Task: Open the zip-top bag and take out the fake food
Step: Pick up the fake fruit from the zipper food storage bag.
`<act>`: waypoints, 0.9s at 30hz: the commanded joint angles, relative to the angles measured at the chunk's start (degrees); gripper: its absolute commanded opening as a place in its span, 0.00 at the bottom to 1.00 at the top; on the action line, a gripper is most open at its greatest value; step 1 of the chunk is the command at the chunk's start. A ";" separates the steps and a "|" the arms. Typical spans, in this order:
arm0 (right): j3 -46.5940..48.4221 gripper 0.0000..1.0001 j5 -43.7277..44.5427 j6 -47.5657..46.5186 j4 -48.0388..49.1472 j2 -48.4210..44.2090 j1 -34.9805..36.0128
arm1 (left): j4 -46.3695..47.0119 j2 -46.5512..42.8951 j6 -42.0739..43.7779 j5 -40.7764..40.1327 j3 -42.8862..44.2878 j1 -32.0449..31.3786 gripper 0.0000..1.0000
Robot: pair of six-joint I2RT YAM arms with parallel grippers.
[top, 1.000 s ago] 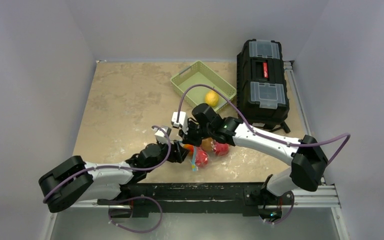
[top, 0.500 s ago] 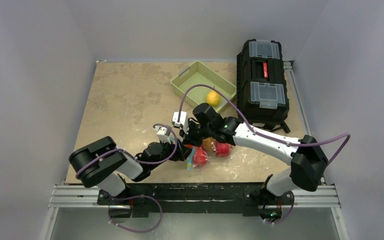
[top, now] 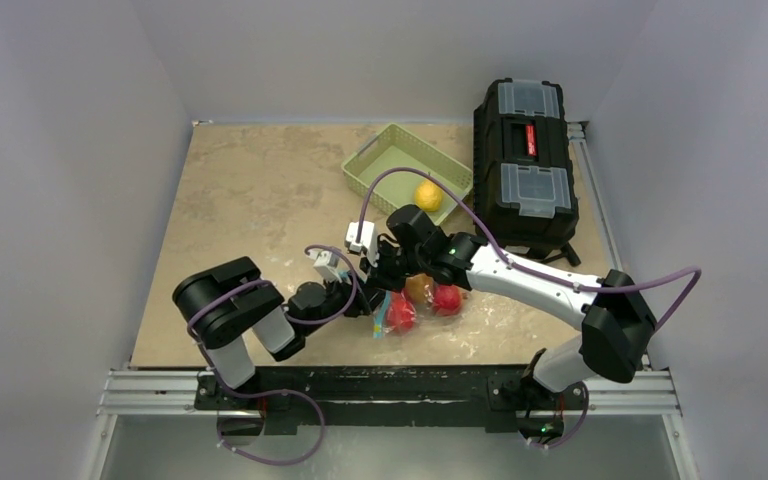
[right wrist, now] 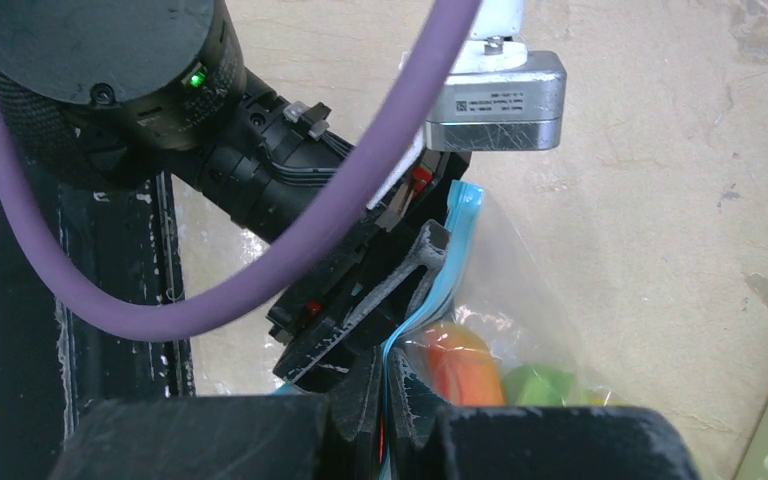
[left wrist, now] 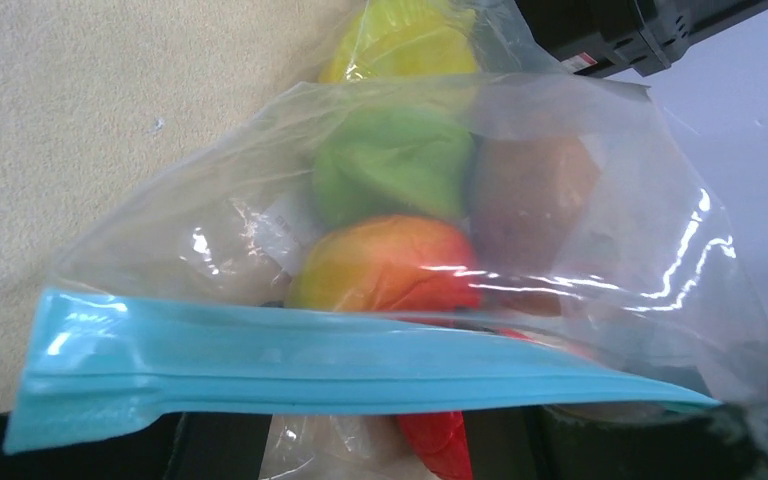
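From above, the zip-top bag (top: 422, 308) lies on the bench (top: 250, 200) close to its near edge, about midway along it. The fake food (top: 398, 315) shows red and orange through the plastic. The left gripper (top: 360, 297) reaches in from the left to the bag's zip end, and the right gripper (top: 385, 283) comes down on that same end, so the two meet there. A pale green basket (top: 370, 145) sits toward the far edge, right of the middle, with one yellow fruit (top: 427, 195) in it. A black toolbox (top: 525, 150) stands by the far right corner. The left wrist camera looks into the bag. The teal zip strip (left wrist: 310, 365) runs across the lower part, with a green piece (left wrist: 392, 165), a yellow piece (left wrist: 405, 45), a brown piece (left wrist: 535, 195) and an orange-red piece (left wrist: 390, 265) beyond it. A red piece (left wrist: 438, 445) shows below the strip, between the left fingers (left wrist: 210, 450), which stand well apart. In the right wrist view, the right jaws are pinched tight on the bag's teal edge, and one left finger lies against the strip just above them.
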 commanded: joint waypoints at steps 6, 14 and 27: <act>-0.01 0.00 -2.80 -0.35 1.63 -0.81 0.01 | 5.02 2.92 -4.50 -1.61 2.32 0.34 0.52; -0.23 0.00 -2.06 -0.84 1.55 -1.16 0.01 | 5.07 -0.14 -3.82 -2.37 0.51 0.78 0.07; -2.35 0.00 3.84 -3.41 2.58 -3.22 -2.23 | -9.54 -19.79 -3.99 -0.90 -5.73 0.75 0.00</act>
